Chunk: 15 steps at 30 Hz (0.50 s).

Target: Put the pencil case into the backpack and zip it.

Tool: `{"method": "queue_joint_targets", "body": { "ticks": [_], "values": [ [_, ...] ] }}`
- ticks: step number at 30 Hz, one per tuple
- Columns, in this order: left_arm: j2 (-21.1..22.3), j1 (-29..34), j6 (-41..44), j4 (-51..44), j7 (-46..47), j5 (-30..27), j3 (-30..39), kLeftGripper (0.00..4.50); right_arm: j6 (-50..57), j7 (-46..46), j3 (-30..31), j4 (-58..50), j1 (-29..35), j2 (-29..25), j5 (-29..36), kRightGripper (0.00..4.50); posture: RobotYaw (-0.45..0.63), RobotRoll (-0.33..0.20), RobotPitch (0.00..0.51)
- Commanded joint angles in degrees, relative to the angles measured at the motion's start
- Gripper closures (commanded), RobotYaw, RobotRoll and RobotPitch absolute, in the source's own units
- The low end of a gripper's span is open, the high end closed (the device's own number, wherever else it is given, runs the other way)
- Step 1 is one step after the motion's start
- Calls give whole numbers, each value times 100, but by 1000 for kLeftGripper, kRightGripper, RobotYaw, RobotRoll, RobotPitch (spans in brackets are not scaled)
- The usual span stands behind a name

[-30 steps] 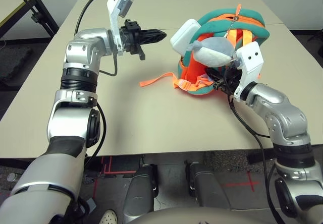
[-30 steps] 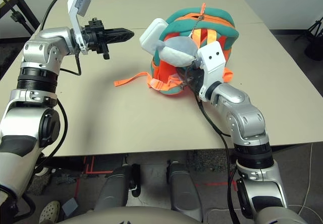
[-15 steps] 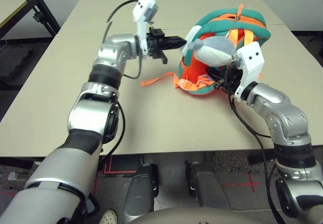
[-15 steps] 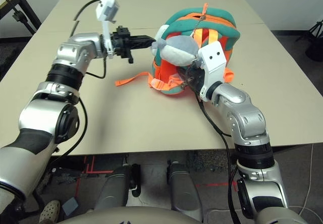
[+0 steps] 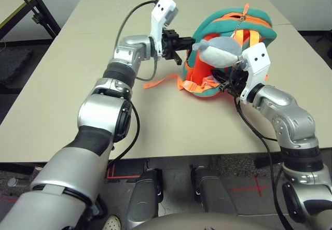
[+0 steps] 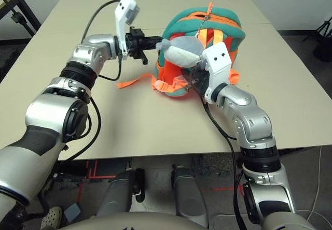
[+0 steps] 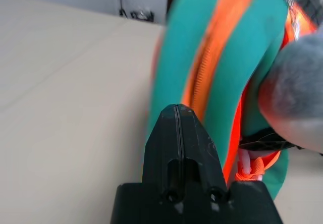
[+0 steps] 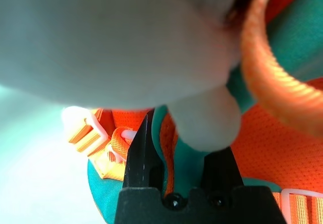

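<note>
A small orange backpack with teal trim [image 5: 228,54] stands on the beige table [image 5: 62,85], its grey-and-white plush toy [image 5: 220,51] dangling in front. The left gripper [image 7: 177,114], fingers pressed together and empty, noses against the bag's side. The right gripper [image 8: 174,148] pinches the teal lower edge. The pencil case is hidden.

Table [image 5: 62,85]: you have a plain beige top with a faint seam running across it.
Second table [image 5: 21,4]: at your far left, beige top, black metal frame.
Floor [image 5: 238,188]: speckled, you can see red tape marks on it.
</note>
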Motion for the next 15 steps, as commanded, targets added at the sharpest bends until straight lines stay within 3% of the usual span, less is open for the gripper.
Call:
{"method": "queue_joint_targets", "body": {
  "ticks": [1, 3, 9, 13, 15],
  "values": [
    [263, 209, 665, -1040, -39, -360, 182, 4321, 42, 102, 240, 179, 45, 64, -44, 4037, -104, 0, 127],
    [391, 316, 1051, -1610, 17, -560, 258, 3939, 15, 116, 250, 221, 22, 79, -56, 4037, -96, 0, 127],
    [724, 773, 2139, -3410, -43, -1086, 149, 1676, -44, 174, 256, 318, -14, 91, -93, 4037, -90, 0, 128],
    [921, 1007, 2524, -4188, -92, -1141, -237, 104, -62, 195, 265, 341, -21, 103, -116, 4037, -91, 0, 127],
    [976, 1075, 2634, -4426, -134, -1181, -404, 0, -70, 202, 263, 350, -23, 101, -118, 4037, -94, 0, 126]
  ]
}}
